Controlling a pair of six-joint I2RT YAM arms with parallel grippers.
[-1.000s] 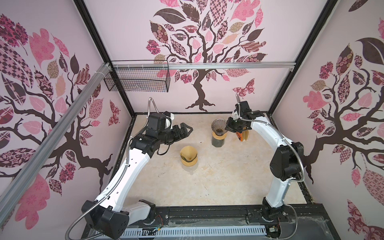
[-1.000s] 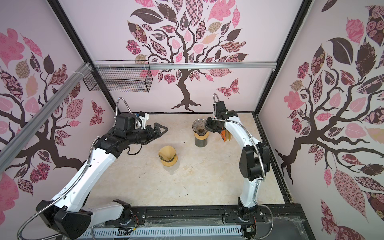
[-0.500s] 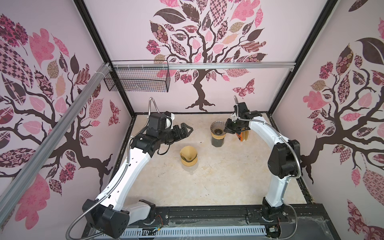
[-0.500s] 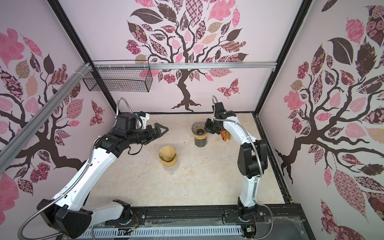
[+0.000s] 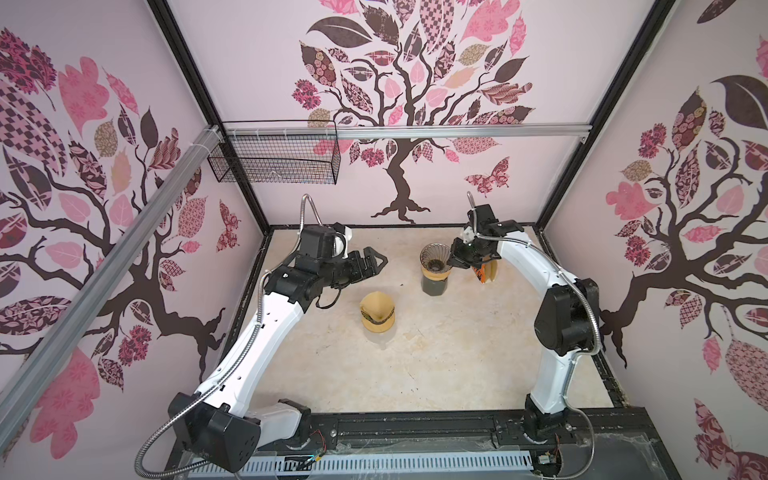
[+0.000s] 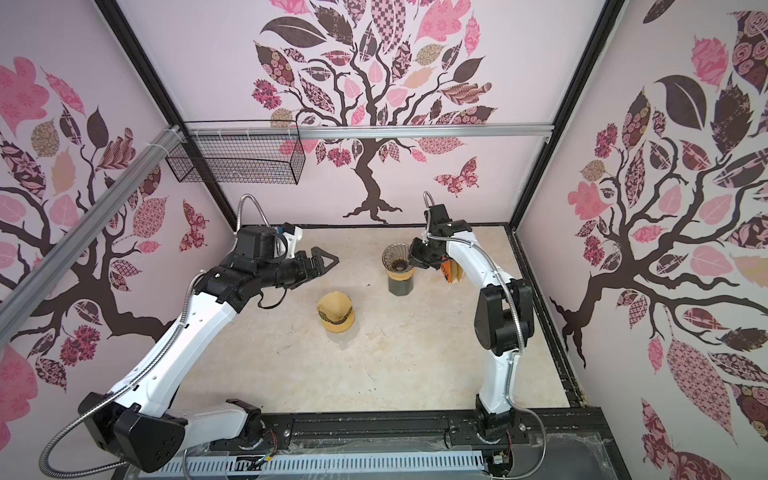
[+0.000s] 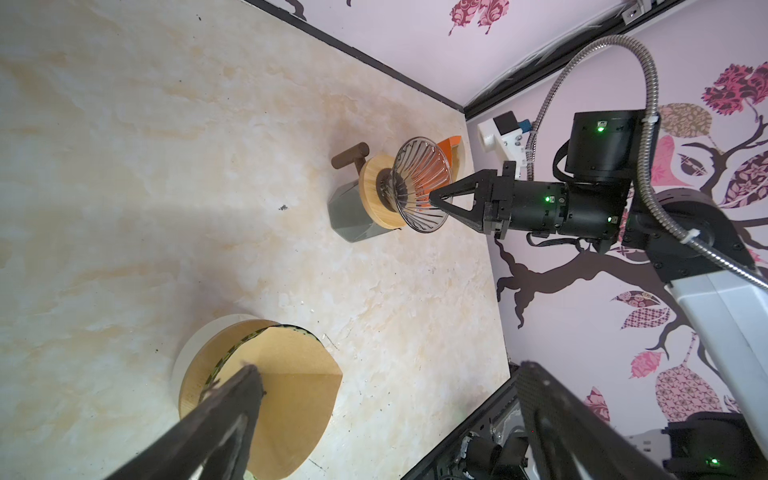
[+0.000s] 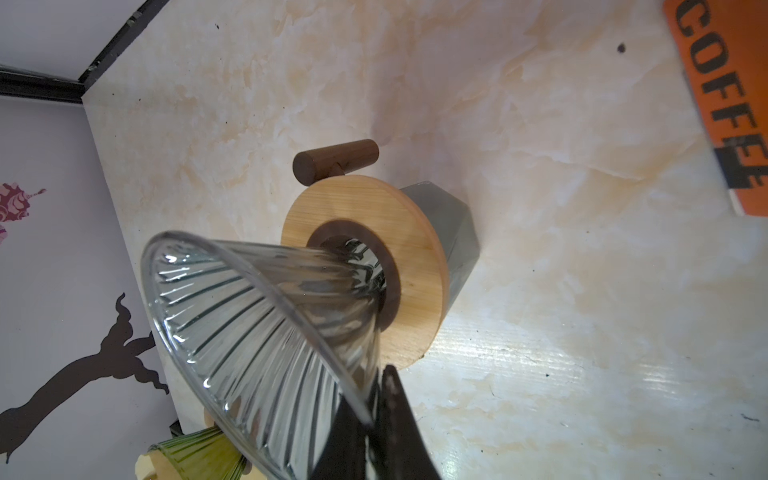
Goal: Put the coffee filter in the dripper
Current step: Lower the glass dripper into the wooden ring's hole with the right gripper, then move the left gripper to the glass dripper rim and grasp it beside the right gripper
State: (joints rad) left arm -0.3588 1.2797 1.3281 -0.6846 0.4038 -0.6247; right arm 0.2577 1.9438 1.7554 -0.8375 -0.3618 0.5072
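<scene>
Toward the near middle of the table [image 5: 415, 365], the coffee filter [image 5: 376, 309], a brown paper cone, is rested on its holder [image 7: 193, 386], well apart from the dripper and not yet touched. Just beyond it and to the left, the left gripper [image 5: 380, 266] is held above the table with its jaws spread wide and nothing between them. Farther back, the ribbed glass dripper [image 5: 435, 257] is seated in a wooden collar [image 8: 415, 266] on a dark grey server [image 5: 434, 284]. Its rim is pinched by the right gripper [image 7: 432, 200], whose jaws are pressed together on the glass. An orange coffee pack [image 5: 484, 272] is stood behind that arm, and a wire basket [image 5: 274, 162] is hung on the back wall. Several hazards may be judged from this arrangement. The thin paper could be crushed, or folded flat, if it is closed on too deeply. The light holder could be dragged or tipped if a finger is caught on its edge during the lift. At the dripper, part of the rim is occupied by the right fingers [image 8: 399, 415], so the filter or the left jaws could be fouled there on delivery. Because the dripper is held only by its rim, any sideways pull by the right arm could unseat it or topple the server.
</scene>
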